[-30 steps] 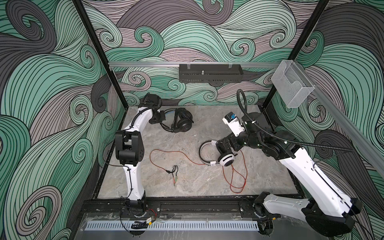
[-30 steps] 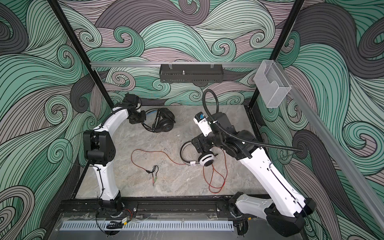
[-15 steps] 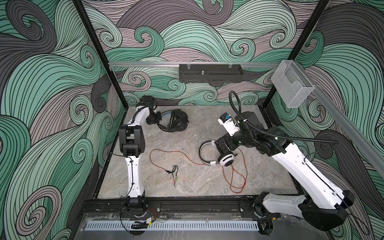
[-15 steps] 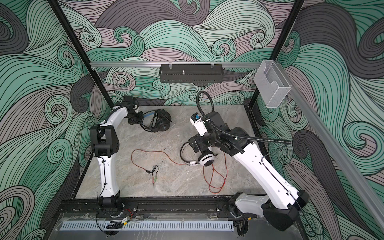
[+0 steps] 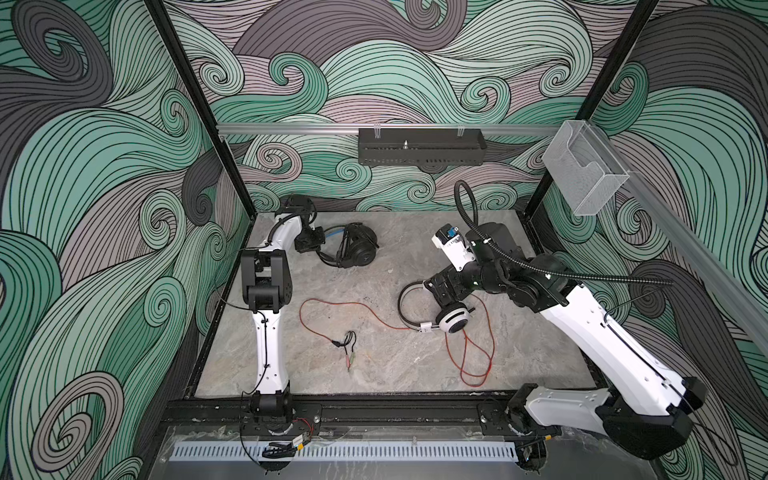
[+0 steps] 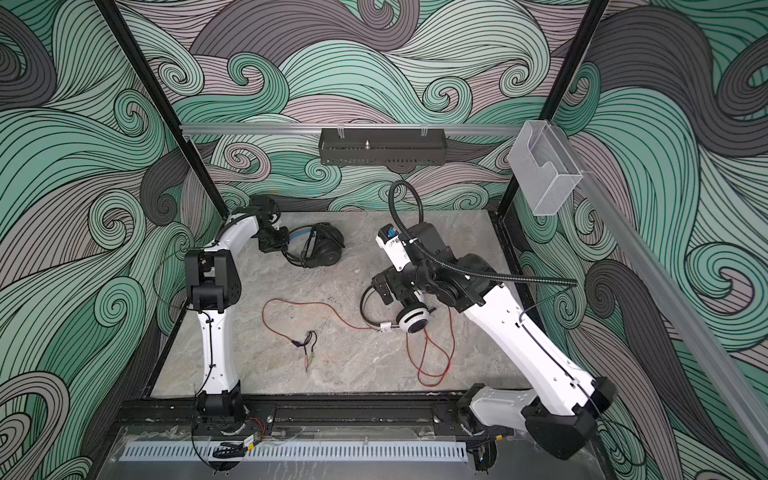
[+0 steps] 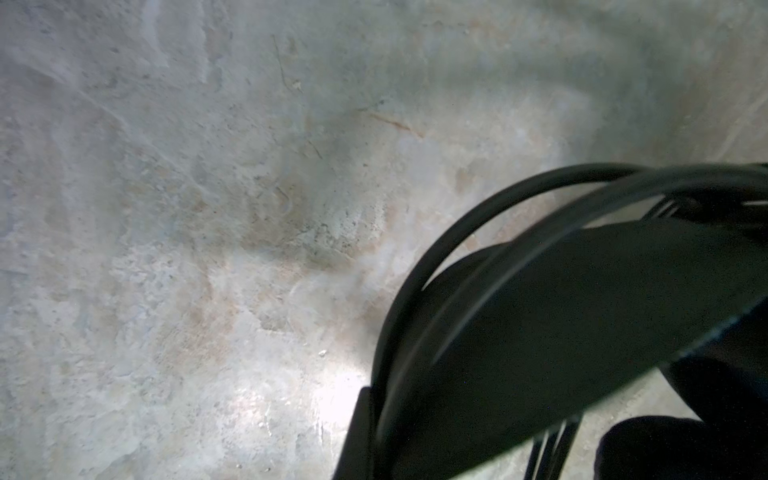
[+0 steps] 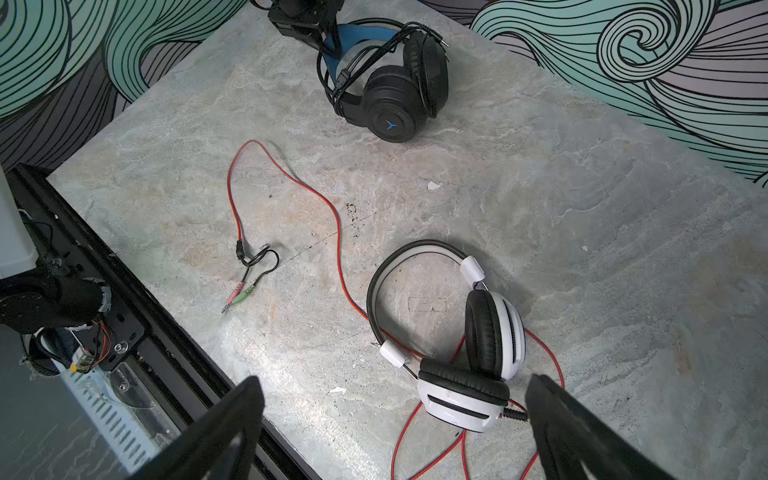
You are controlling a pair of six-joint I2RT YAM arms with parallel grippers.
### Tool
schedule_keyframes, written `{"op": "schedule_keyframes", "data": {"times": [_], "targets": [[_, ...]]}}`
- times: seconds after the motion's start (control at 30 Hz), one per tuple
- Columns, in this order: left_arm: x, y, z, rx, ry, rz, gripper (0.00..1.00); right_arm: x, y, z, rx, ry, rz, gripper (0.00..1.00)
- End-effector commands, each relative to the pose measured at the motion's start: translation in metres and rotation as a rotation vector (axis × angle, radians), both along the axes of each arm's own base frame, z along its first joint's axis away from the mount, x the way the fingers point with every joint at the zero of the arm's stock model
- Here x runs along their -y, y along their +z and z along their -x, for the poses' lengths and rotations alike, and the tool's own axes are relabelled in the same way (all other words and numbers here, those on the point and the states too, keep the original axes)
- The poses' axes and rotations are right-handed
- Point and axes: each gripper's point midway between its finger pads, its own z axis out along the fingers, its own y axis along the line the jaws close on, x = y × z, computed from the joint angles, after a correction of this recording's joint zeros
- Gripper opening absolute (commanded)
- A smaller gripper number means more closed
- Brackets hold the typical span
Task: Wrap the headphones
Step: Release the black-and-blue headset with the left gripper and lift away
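The black headphones (image 5: 359, 249) (image 6: 326, 249) (image 8: 395, 95), with blue headband lining and the black cable bundled round them, lie at the back left of the table. My left gripper (image 5: 309, 241) (image 6: 272, 241) (image 8: 305, 20) is shut at their headband (image 7: 582, 311), which fills the lower right of the left wrist view. The white headphones (image 5: 453, 318) (image 6: 411, 320) (image 8: 469, 386) lie right of centre. Their red cable (image 5: 353, 309) (image 8: 291, 178) trails left to the plugs (image 5: 349, 345) and loops toward the front. My right gripper (image 5: 446, 291) (image 8: 392, 380) hovers open well above them, holding nothing.
A black tray (image 5: 422, 147) hangs on the back wall, and a clear plastic box (image 5: 586, 174) is fixed to the right rail. The black frame rail (image 5: 395, 411) runs along the table's front edge. Patterned walls close in the left, back and right sides.
My left arm's elbow has shifted right and back while its gripper stays at the black headband. My right arm has swung slightly left over the white headphones. The black headset has moved slightly left and down; the white one has not moved.
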Motion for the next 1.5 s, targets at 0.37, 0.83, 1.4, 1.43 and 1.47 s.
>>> {"op": "schedule_keyframes", "data": {"times": [0.37, 0.83, 1.4, 1.43, 1.47], "targets": [[-0.003, 0.005, -0.012, 0.042, 0.051, 0.009, 0.15, 0.0, 0.013, -0.013, 0.092, -0.007, 0.021, 0.99], [-0.037, 0.052, -0.008, 0.092, 0.152, -0.106, 0.46, -0.007, 0.025, -0.017, 0.129, 0.011, -0.018, 0.99], [0.068, 0.14, 0.131, 0.171, 0.036, 0.035, 0.71, 0.015, -0.001, -0.004, 0.1, -0.064, -0.006, 0.99], [0.087, 0.141, 0.147, 0.176, 0.011, 0.046, 0.71, 0.018, -0.004, -0.002, 0.103, -0.069, -0.006, 0.99], [0.107, 0.141, 0.164, 0.167, -0.004, 0.072, 0.71, 0.02, -0.008, 0.0, 0.103, -0.074, -0.004, 0.99]]}}
